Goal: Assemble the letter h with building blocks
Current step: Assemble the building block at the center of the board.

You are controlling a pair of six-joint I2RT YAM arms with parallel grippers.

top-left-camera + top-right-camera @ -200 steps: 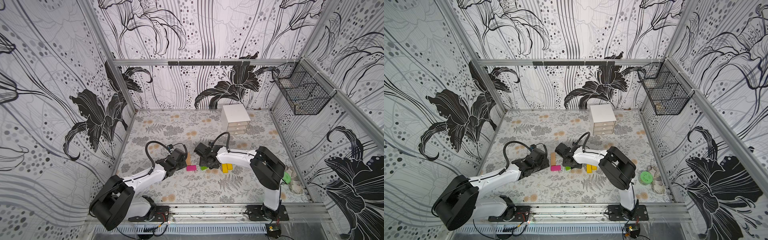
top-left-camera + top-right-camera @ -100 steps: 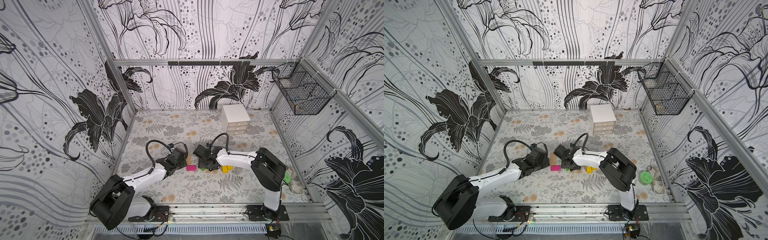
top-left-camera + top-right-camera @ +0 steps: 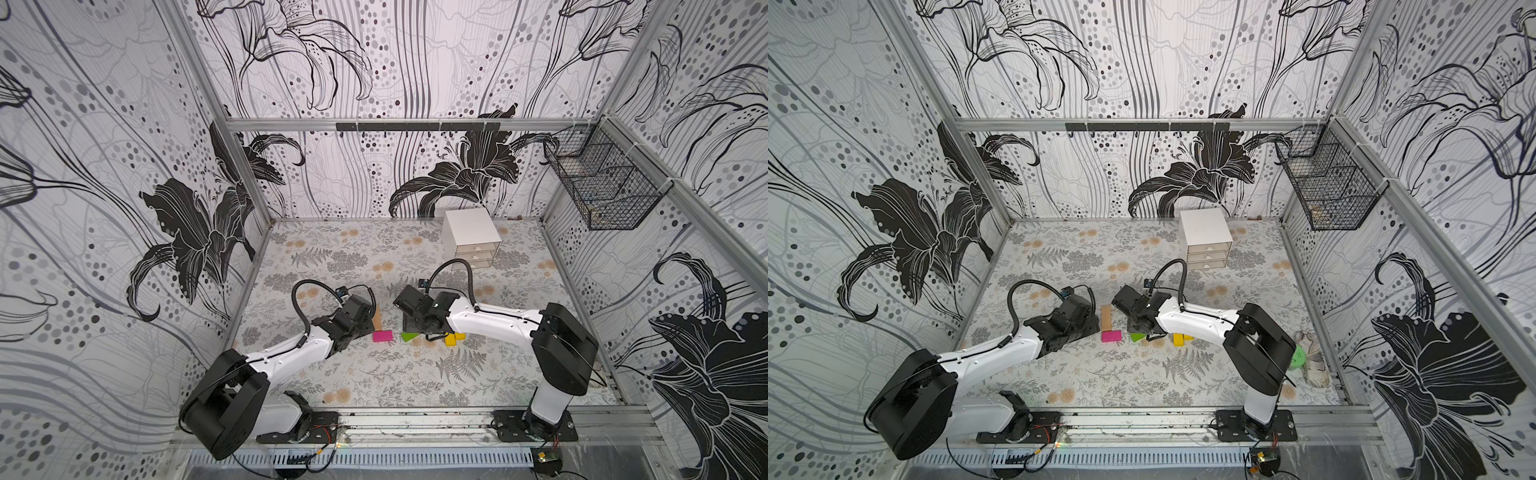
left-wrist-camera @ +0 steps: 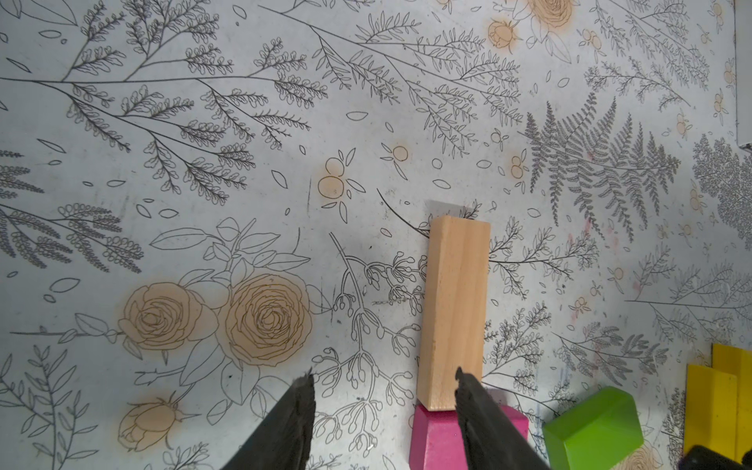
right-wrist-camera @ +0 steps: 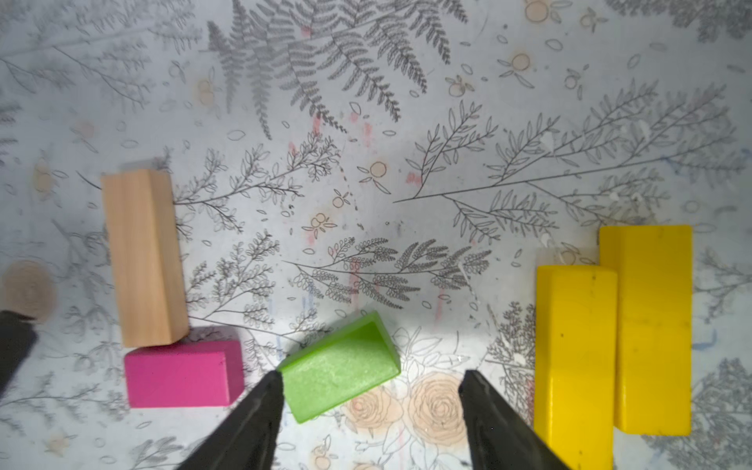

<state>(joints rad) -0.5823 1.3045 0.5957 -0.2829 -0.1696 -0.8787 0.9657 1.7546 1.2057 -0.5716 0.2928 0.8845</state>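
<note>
Five blocks (image 5: 142, 260), likely light and rigid, lie on the counter (image 5: 407, 162); green (image 5: 339, 366) sits askew between pink (image 5: 179, 374) and yellows (image 5: 573, 358). Left gripper (image 4: 384, 374): apart, empty. Right gripper (image 5: 372, 378): apart, above green. Pinch its long sides.

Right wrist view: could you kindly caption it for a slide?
Open right claw at the skewed green block, between the tan block touching the pink block and two yellow blocks.
</note>
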